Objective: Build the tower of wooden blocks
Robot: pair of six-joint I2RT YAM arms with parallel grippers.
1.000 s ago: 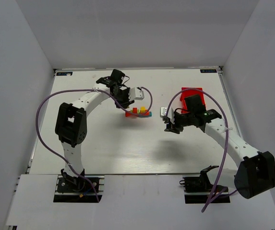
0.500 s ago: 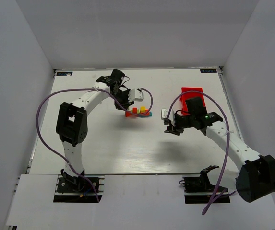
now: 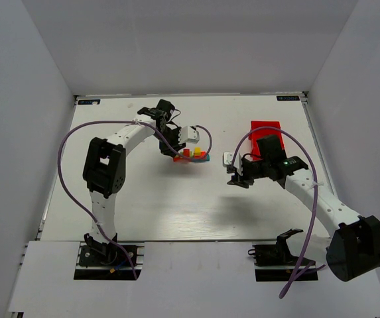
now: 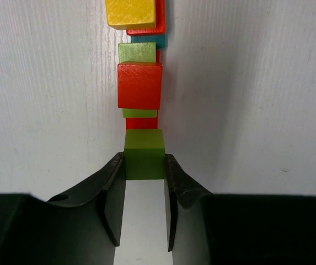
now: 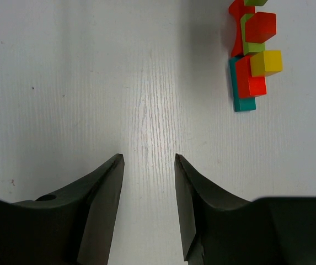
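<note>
On the white table [image 3: 143, 205], the red plastic tray [image 3: 266, 127] lies toward the far right, partly under the right arm. The right gripper [image 5: 146, 160] hangs over bare table, well apart from the tower. Its jaws are moderately parted with nothing between them.

The tower [image 3: 191, 156] sits mid-table, left of the tray. It has a teal-blue bar [image 5: 245, 105] and red bars at the base, with a red cube [image 4: 140, 85], a yellow cube [image 4: 130, 11] and lime-green pieces above.

The left gripper [image 4: 144, 163] is at the tower's left end as seen from overhead. Its jaws are drawn in on a lime-green cube [image 4: 144, 144], gripped squarely on two opposite faces.

Assessment: the step in hand is seating this cube on the stack. The wrist view does not show whether it rests on the red bar beneath or hangs just above it.

Recommendation:
- Keep the cube's edges in line with the row of blocks.
- Lower it straight until it is fully supported.
- Part the jaws only slightly and evenly.
- Lift clear vertically, because the red cube stands just beside it and a sideways brush would likely shift the row.

The right arm should keep off.
</note>
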